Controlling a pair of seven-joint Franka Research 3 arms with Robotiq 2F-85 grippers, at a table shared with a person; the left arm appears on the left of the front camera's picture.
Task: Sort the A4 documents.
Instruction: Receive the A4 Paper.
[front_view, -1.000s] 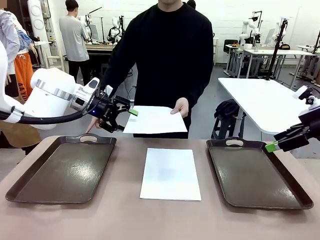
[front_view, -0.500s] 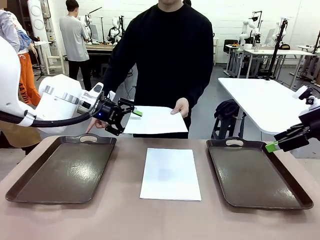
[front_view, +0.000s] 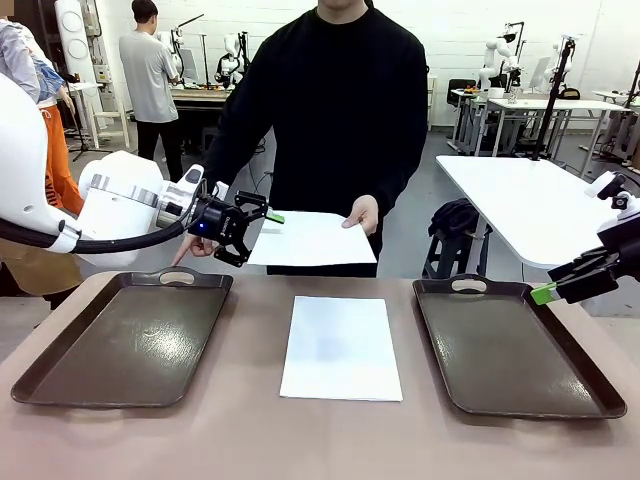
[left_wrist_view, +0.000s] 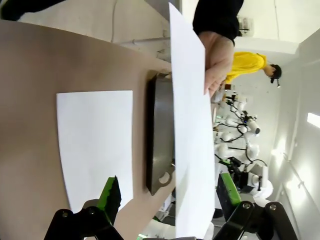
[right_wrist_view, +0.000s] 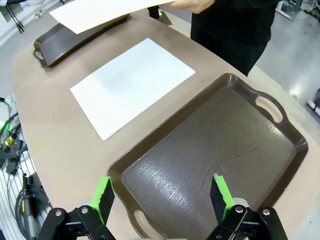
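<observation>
Between left tray (front_view: 120, 340), right tray (front_view: 510, 350), table sheet (front_view: 340, 345), hand-held sheet (front_view: 310, 240) beyond

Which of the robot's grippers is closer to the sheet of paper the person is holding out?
The left. The left gripper has its open jaws either side of the held sheet at its edge; the right gripper hangs open far off, by the right tray.

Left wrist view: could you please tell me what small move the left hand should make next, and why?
Probably close on the held-out sheet: its near edge lies between the left hand's open jaws, not yet pinched, while the person's hand holds the far end.
</observation>
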